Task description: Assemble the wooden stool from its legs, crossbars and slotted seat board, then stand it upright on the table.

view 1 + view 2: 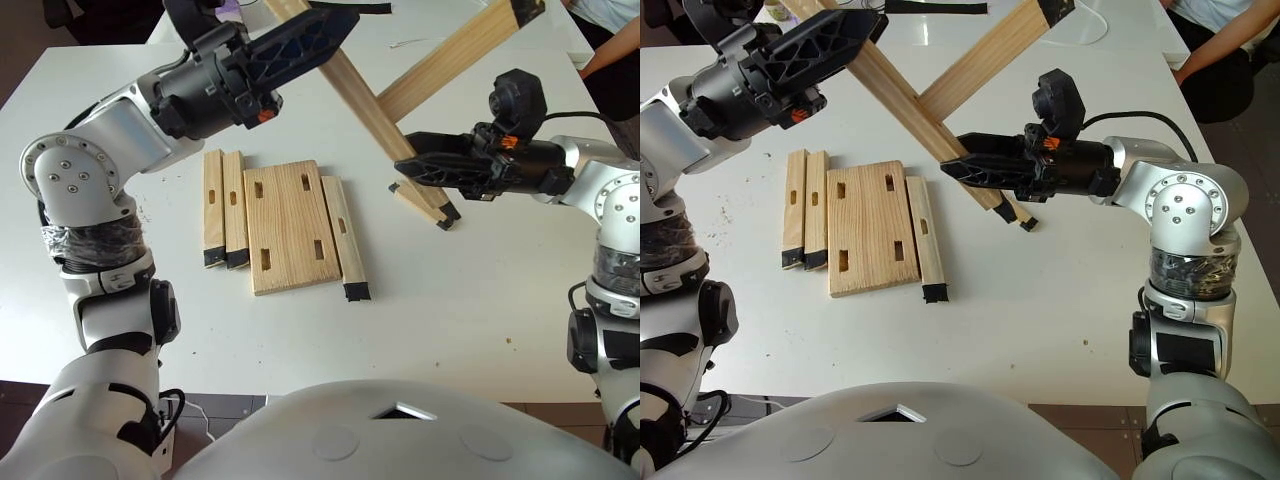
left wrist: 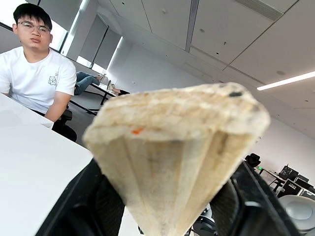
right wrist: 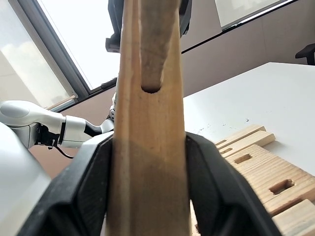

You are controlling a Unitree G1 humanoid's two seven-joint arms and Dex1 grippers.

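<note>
All the wooden parts are on or over the white counter. Largest among them is a joined piece held up over the counter's far half. It consists of a long leg (image 1: 365, 105) slanting down from the far left toward the robot's right, with a crossbar (image 1: 460, 55) branching off its middle and rising toward the far right. The long leg's black-capped lower end hangs well above the counter, right of the flat parts.

The slotted seat board (image 1: 288, 228) lies flat in the middle of the counter, its four slots facing up. Just beside its left edge lie two loose legs (image 1: 224, 208), side by side and touching each other, each with a slot and a black cap at the near end. A single leg (image 1: 346, 237) lies along the board's right edge, also black-capped at the near end.

The left hand (image 1: 335, 28) is raised over the far left of the counter, and its black fingers are clamped around the long leg's upper part. The right hand (image 1: 955, 170) comes in from the robot's right and is closed on the same leg near its lower end, with wood filling the gap between its fingers (image 3: 83, 196).
</note>
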